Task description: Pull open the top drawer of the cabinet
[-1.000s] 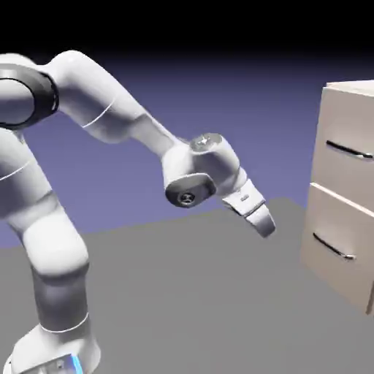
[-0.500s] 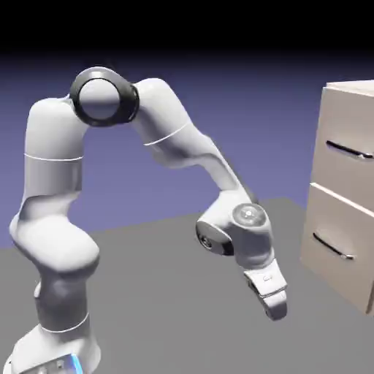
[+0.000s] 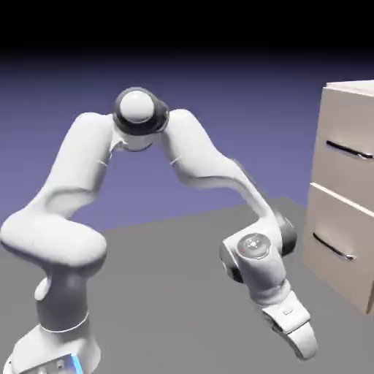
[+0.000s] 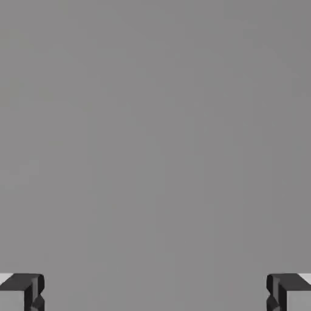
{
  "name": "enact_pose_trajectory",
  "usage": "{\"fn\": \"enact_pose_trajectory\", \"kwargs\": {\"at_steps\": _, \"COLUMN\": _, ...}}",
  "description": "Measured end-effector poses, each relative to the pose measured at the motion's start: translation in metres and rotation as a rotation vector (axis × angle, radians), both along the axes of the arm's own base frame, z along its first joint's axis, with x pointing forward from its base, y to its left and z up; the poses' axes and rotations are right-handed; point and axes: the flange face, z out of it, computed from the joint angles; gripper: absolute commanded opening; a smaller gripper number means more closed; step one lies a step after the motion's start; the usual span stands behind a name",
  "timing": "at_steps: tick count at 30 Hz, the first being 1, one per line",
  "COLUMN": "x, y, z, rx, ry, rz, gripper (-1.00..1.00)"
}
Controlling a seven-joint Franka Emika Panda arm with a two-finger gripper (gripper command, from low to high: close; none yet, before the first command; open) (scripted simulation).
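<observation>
The arm [image 3: 182, 157] is arching up from the lower left of the exterior view and bending down low over the grey worktop [image 3: 168, 292], with the fingers [image 3: 305, 345] pointing down and to the right, just above the surface. In the hand view the two fingertips [image 4: 21, 291] are sitting at the far corners of the bottom edge, spread wide apart with nothing between them; the rest of that view is showing only plain grey worktop [image 4: 155, 140].

The cabinet [image 3: 337, 124] is standing at the right edge of the exterior view, partly cut off by the frame. The top drawer [image 3: 343, 150] is sitting flush with the cabinet front, shut, its thin dark handle [image 3: 349, 150] running across it. The lower drawer [image 3: 337, 237] is sitting right below, also closed, with its own bar handle [image 3: 334, 247].

The fingers are hanging well below the top drawer's height and to the left of the cabinet, apart from it and touching neither drawer nor handle. The wrist [image 3: 256, 256] is sitting at about the level of the lower drawer.
</observation>
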Motion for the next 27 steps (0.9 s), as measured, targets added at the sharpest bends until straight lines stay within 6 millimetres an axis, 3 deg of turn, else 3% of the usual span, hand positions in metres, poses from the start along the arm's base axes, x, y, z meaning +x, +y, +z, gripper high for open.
{"fn": "enact_pose_trajectory", "kwargs": {"at_steps": 7, "x": 0.036, "y": -0.01, "z": 0.049, "rx": -0.271, "ry": -0.166, "rz": 0.165, "gripper": 0.0}}
{"fn": "enact_pose_trajectory", "kwargs": {"at_steps": 13, "x": 0.082, "y": 0.013, "z": 0.111, "rx": -0.55, "ry": -0.342, "rz": 0.373, "gripper": 0.0}}
{"fn": "enact_pose_trajectory", "kwargs": {"at_steps": 18, "x": 0.122, "y": 0.065, "z": 0.172, "rx": -0.806, "ry": -0.511, "rz": 0.583, "gripper": 0.0}}
{"fn": "enact_pose_trajectory", "kwargs": {"at_steps": 21, "x": 0.144, "y": 0.112, "z": 0.209, "rx": -0.965, "ry": -0.623, "rz": 0.721, "gripper": 0.0}}
{"fn": "enact_pose_trajectory", "kwargs": {"at_steps": 25, "x": 0.165, "y": 0.194, "z": 0.254, "rx": -1.182, "ry": -0.789, "rz": 0.912, "gripper": 0.0}}
{"fn": "enact_pose_trajectory", "kwargs": {"at_steps": 26, "x": 0.167, "y": 0.208, "z": 0.261, "rx": -1.215, "ry": -0.816, "rz": 0.941, "gripper": 0.0}}
{"fn": "enact_pose_trajectory", "kwargs": {"at_steps": 27, "x": 0.167, "y": 0.208, "z": 0.261, "rx": -1.215, "ry": -0.816, "rz": 0.941, "gripper": 0.0}}
